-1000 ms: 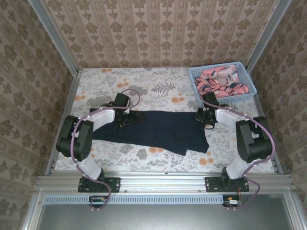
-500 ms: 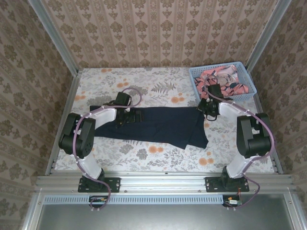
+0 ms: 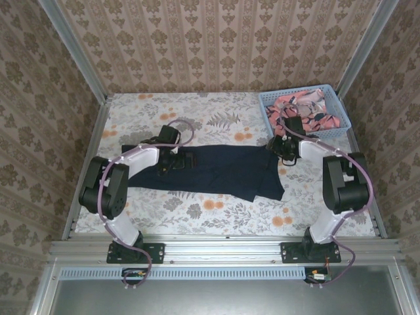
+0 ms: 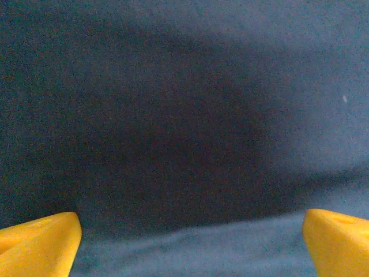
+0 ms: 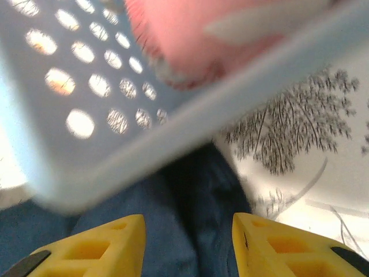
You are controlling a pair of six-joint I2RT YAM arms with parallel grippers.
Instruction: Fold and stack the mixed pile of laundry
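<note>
So here's where my two hands are at. My left gripper (image 3: 174, 161) is spread as wide as it goes. On the left wrist cam the two yellow fingertips (image 4: 37, 245) sit way out in the bottom corners, and between them it's all dark navy T-shirt (image 4: 184, 115). It isn't pinching anything; it hangs right over the cloth, and I can't tell whether the tips actually touch it.

My right gripper (image 3: 283, 151) is partway apart, with a clear gap between the yellow fingers (image 5: 86, 251). In that gap I can see a corner of the navy fabric, and nothing is clamped. It's parked just beside the near wall of the light blue basket (image 5: 86, 86), which looms right above the fingers, blurry. The floral table (image 5: 305, 133) shows off to one side.

From above, the T-shirt (image 3: 223, 172) lies stretched out flat across the middle of the table (image 3: 216, 121), running from the left gripper to the right one. The pink garment (image 3: 305, 108) with the navy-and-white pattern is bunched up inside the basket (image 3: 265, 108) in the far right corner, with a bit of it poking over the rim on the right wrist cam (image 5: 190, 34).
</note>
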